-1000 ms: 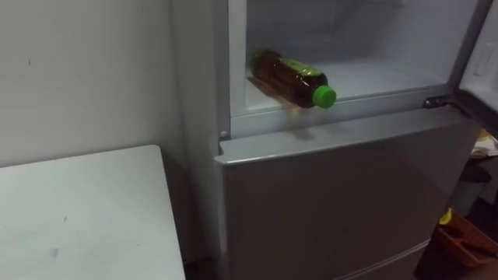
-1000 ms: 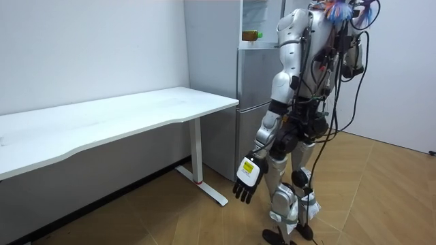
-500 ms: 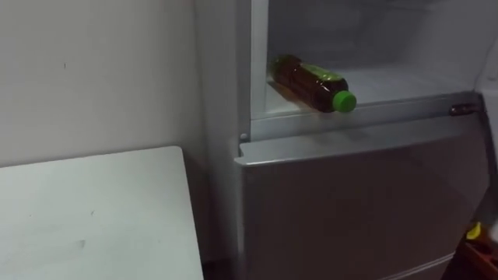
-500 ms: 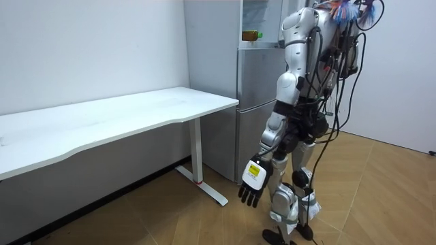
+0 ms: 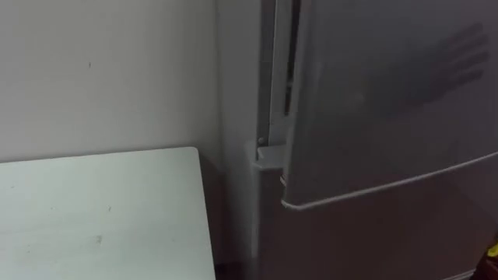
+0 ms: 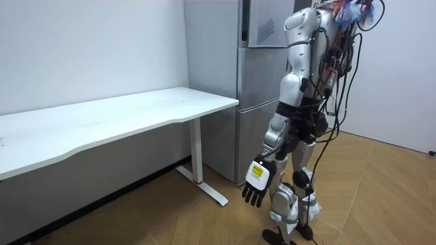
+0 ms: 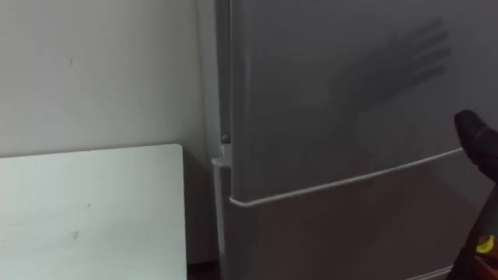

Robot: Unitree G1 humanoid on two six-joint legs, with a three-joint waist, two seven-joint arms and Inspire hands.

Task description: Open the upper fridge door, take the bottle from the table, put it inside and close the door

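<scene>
The fridge's upper door [image 7: 334, 93] stands almost closed, with a narrow dark gap left along its opening side [image 5: 289, 70]. The bottle is hidden behind the door. A dark fingertip of my right hand [image 7: 476, 140] shows against the door's right part, and the hand's shadow with spread fingers lies on the door. In the room view I stand upright right before the fridge [image 6: 255, 116]. My left hand [image 6: 256, 185] hangs low by my leg with its fingers relaxed and nothing in it.
A white table [image 5: 93, 210] stands to the left of the fridge, against the pale wall; its end nearly reaches the fridge's side [image 6: 211, 68]. Wooden floor [image 6: 381, 197] lies open behind me.
The upper door has swung nearly closed over the compartment, hiding the bottle that lay on the shelf. The eye views have shifted left. My left hand has drifted slightly toward my leg.
</scene>
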